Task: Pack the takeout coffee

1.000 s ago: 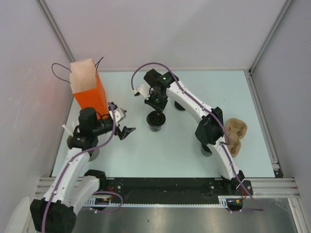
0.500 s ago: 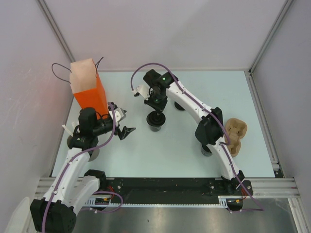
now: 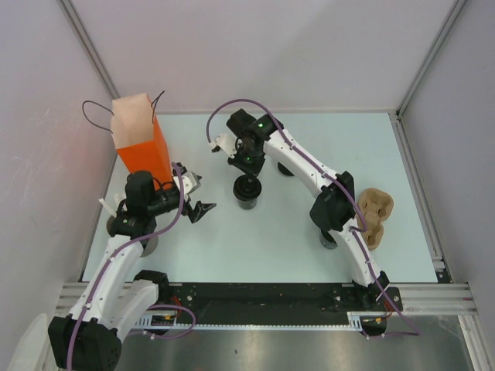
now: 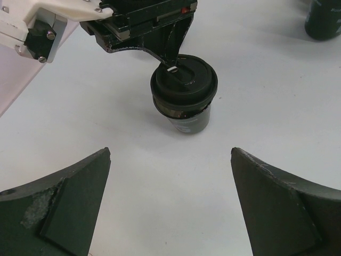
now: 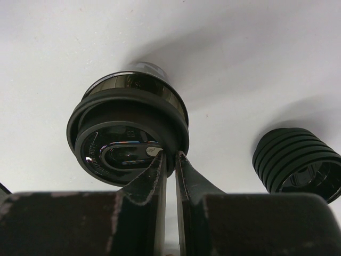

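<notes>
Pinching the takeout coffee at its lid rim, right tool; left tool wide.

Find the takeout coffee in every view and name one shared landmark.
Top external: takeout coffee near the picture's centre.
Left wrist: upper centre.
Right wrist: left of centre, close up.
Shared landmark: the right gripper pinching its lid rim.

Orange paper bag upright, near left gripper, to its left. Brown cup carrier well right of right gripper; ridged black stack nearer, same side.
</notes>
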You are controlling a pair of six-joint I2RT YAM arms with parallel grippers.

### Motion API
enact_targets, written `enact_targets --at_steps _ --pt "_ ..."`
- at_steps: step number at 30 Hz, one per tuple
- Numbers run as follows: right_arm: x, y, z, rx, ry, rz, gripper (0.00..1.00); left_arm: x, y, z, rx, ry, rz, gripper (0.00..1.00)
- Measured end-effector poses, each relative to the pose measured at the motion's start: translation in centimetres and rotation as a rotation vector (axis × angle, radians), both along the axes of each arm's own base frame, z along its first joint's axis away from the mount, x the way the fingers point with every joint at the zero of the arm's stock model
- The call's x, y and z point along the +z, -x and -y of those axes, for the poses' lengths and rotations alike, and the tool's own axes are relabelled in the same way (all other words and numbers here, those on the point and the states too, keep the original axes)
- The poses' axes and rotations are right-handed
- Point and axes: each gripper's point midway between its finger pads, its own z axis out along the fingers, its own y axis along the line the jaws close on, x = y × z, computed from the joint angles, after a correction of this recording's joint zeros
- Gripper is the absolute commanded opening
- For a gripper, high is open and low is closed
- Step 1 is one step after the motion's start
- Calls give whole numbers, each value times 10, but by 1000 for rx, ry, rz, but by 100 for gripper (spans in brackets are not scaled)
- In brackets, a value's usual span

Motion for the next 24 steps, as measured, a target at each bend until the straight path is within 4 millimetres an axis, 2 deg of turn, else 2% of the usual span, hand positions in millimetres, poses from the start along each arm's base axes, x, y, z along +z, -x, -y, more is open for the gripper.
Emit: enact_targets --at_steps 15,24 --pt "-8 0 -2 -3 9 -12 14 0 1 1 -5 2 0 100" --pt "-10 1 -5 1 14 -6 24 0 1 1 -6 2 -1 100"
